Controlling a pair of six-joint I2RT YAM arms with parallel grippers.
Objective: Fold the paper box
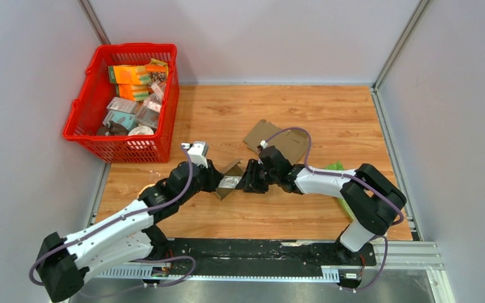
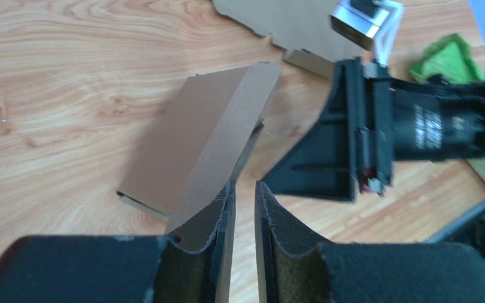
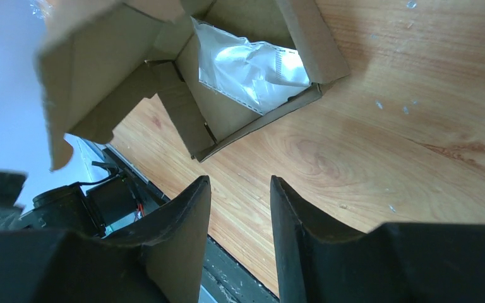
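A small brown paper box sits upright on the wooden table between my two grippers, its flaps open and a white packet inside. In the left wrist view a flap of the box leans against the outer side of my left finger. My left gripper is nearly shut, with a thin empty gap. My right gripper is open and empty, just short of the box's open mouth. In the top view the left gripper and right gripper flank the box.
A flat cardboard sheet lies behind the right gripper. A green item lies by the right arm. A red basket holding several packets stands at the back left. Grey walls enclose the table.
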